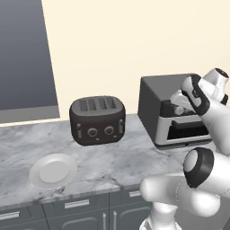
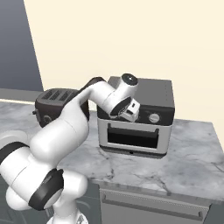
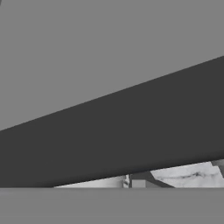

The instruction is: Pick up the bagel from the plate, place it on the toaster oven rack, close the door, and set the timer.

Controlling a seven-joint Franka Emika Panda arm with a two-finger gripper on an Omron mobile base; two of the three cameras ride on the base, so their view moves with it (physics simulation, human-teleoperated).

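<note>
The plate [image 1: 53, 170] sits bare; I cannot see where the bagel lies. The gripper [image 2: 130, 112] hovers by the 3 knobs [image 2: 154, 117] — grip state unclear. Judging the timer next — square up, twist gently.

No readable text, brand or number appears anywhere. The toaster oven [image 2: 135, 118] and the toaster [image 1: 97, 120] carry plain, unmarked knobs.
</note>
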